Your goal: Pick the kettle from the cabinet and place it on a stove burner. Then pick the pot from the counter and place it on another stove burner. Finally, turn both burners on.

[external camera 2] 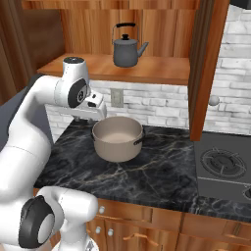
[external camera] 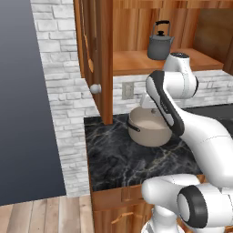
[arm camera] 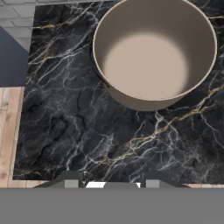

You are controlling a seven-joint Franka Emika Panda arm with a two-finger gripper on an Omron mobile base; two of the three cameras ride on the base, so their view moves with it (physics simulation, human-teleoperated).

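The dark grey kettle [external camera: 160, 43] [external camera 2: 126, 49] stands upright on the plank shelf of the open wooden cabinet [external camera: 136, 61] [external camera 2: 157, 68]. Below it the wide beige pot [external camera: 148, 129] [external camera 2: 117, 139] [arm camera: 153, 52] sits empty on the black marble counter [external camera: 118, 159] [external camera 2: 157, 171] [arm camera: 65, 113]. My gripper [external camera 2: 94, 113] [arm camera: 111, 183] hangs over the counter just left of and above the pot, pointing down. Its fingertips stand apart with nothing between them, so it is open. A stove burner [external camera 2: 223, 162] lies on the dark cooktop to the right of the counter.
The cabinet door [external camera: 98, 54] [external camera 2: 206, 63] stands swung open, its round silver knob [external camera: 95, 88] [external camera 2: 213, 100] at about the height of my hand. A white brick wall with a socket [external camera 2: 116, 97] backs the counter. The counter's left edge drops to wooden floor [external camera: 41, 211].
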